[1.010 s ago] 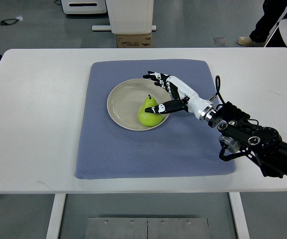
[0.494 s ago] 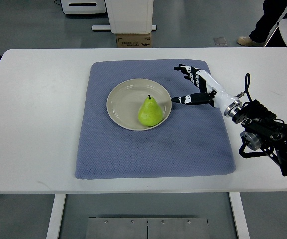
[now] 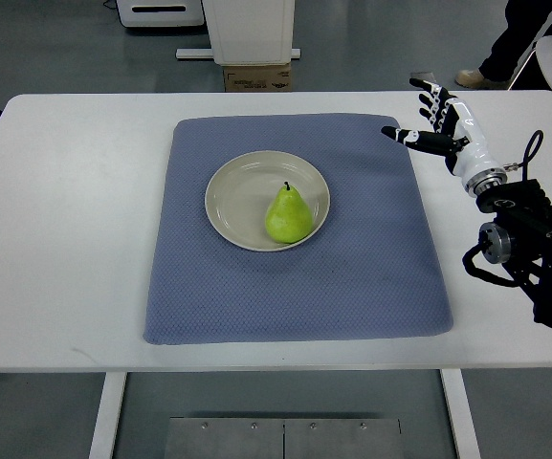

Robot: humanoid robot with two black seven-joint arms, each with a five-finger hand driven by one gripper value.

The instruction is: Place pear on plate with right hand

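A green pear (image 3: 288, 214) stands upright on the beige plate (image 3: 235, 201), toward the plate's right side. The plate rests on a blue-grey mat (image 3: 295, 287) in the middle of the white table. My right hand (image 3: 427, 120) hovers over the table near the mat's far right corner, well away from the pear, with its fingers spread and nothing in them. Its black arm (image 3: 524, 249) comes in from the right edge. The left arm is out of sight.
The white table (image 3: 65, 239) has bare surface left of the mat. Beyond the far edge stand a white cabinet base (image 3: 252, 33) and a cardboard box (image 3: 257, 76). A person's legs and shoe (image 3: 491, 62) show at the top right.
My right hand has moved away from the pear, which stays on the plate, and has drawn back to the right and away, from the plate to beyond the mat's far right corner.
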